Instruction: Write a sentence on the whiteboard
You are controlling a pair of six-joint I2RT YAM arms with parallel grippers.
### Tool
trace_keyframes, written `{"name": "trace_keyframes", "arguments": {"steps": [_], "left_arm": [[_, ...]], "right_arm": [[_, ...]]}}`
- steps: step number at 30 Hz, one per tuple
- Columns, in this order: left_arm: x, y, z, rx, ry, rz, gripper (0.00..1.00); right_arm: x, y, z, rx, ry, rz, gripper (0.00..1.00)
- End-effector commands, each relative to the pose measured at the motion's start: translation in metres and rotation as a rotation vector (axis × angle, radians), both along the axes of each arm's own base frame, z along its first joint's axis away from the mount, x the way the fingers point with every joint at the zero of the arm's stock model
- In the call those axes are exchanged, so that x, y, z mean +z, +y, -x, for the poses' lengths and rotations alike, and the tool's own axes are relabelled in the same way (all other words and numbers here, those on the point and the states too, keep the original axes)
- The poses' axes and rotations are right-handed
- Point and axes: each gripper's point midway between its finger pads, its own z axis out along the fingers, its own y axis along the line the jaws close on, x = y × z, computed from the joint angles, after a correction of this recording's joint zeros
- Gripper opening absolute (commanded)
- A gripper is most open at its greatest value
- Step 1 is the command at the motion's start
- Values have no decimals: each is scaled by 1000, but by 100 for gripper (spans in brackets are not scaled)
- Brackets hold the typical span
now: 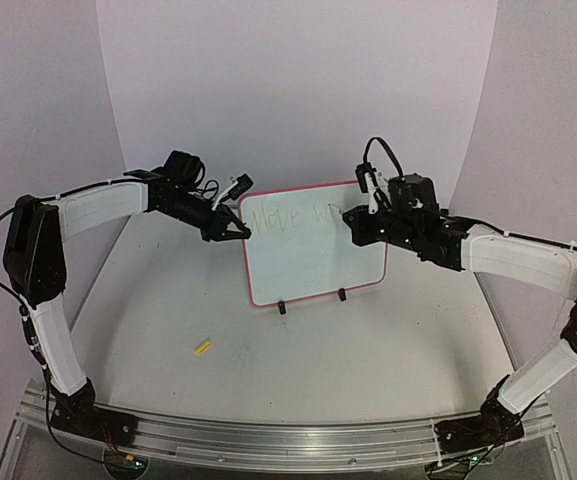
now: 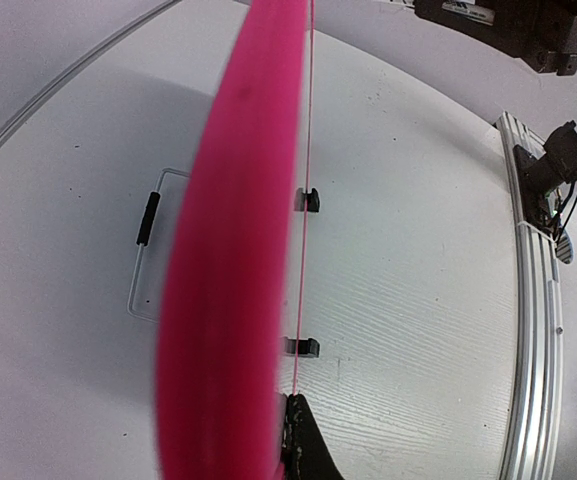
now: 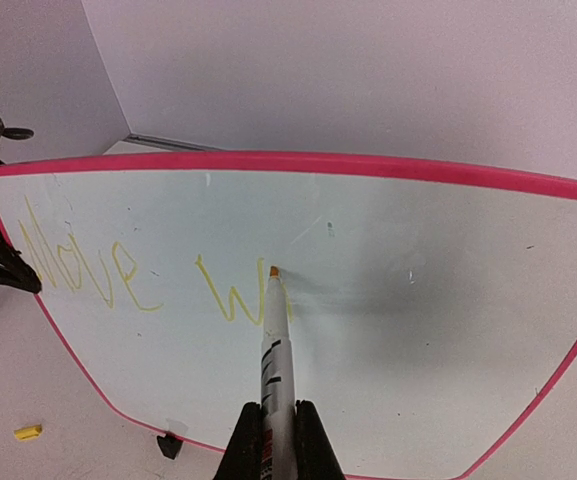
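The whiteboard [image 1: 313,262], white with a pink-red frame, stands upright on the table's middle. My left gripper [image 1: 240,232] is shut on its left edge. In the left wrist view the frame [image 2: 228,280] is a blurred pink band against one black finger [image 2: 308,450]; the other finger is hidden behind it. My right gripper [image 3: 276,412] is shut on a white marker [image 3: 276,350], and the orange tip touches the board. The sentence [image 3: 118,275] reads "Move W" and a stroke of the next letter in faint yellow, with the tip just right of the W. It shows faintly along the board's top [image 1: 288,215].
A small yellow cap [image 1: 203,348] lies on the table in front of the board, to the left. Two black feet [image 1: 281,308] [image 1: 342,295] hold the board up. An aluminium rail [image 1: 268,440] runs along the near edge. White backdrop walls close the back and sides.
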Motion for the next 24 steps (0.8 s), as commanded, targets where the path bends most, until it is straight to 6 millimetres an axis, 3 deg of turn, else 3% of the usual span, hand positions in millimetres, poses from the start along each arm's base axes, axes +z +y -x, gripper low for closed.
{"name": "trace_keyframes", "arguments": {"steps": [1, 13, 24], "left_arm": [[-28, 12, -14, 46, -59, -133, 0], [-27, 13, -14, 50, -59, -132, 0], [-28, 13, -14, 49, -57, -133, 0]], "right_arm": [[35, -9, 5, -19, -76, -48, 0], [12, -16, 9, -30, -34, -10, 0], [5, -11, 2, -34, -24, 7, 0]]}}
